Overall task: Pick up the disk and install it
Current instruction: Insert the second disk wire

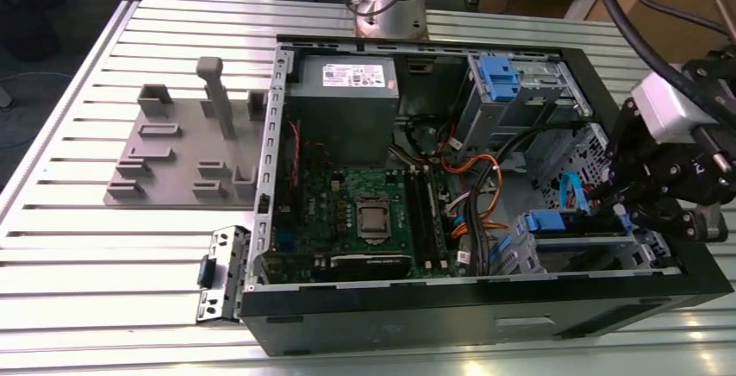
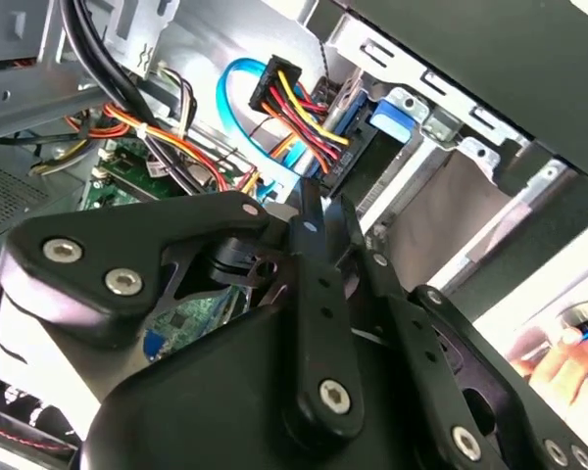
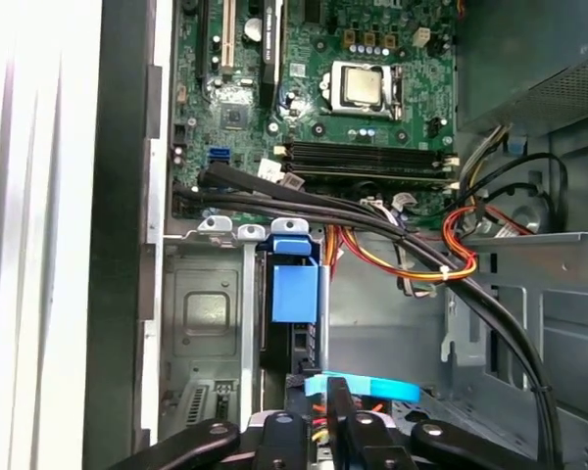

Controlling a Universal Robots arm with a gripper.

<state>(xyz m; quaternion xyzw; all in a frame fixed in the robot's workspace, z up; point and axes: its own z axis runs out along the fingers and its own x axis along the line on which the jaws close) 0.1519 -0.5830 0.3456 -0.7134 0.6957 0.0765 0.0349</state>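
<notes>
- Hovering inside the open computer case (image 1: 460, 307), the gripper (image 1: 626, 212) sits at the case's front lower corner, right over the drive cage (image 3: 211, 323), which judging by its place is where the disk belongs.
- The jaws are slightly open, fingertips close but not meeting, with nothing seen between them.
- The disk (image 3: 296, 292) stands edge-on in that cage inside the case, its bright blue frame and pull tab facing the case's open side; it appears seated already, not carried.
- In the second wrist view a bundle of red, yellow and black power wires (image 2: 294, 103) and a light blue data cable (image 2: 237, 83) run to the disk's end of the cage, probably so the drive can be connected there.
- The motherboard (image 1: 357, 212) lies deeper in the case, well apart from the gripper.
- The case lies on its side on the slatted tabletop (image 1: 115, 247), which leaves the bay reachable from above.
</notes>
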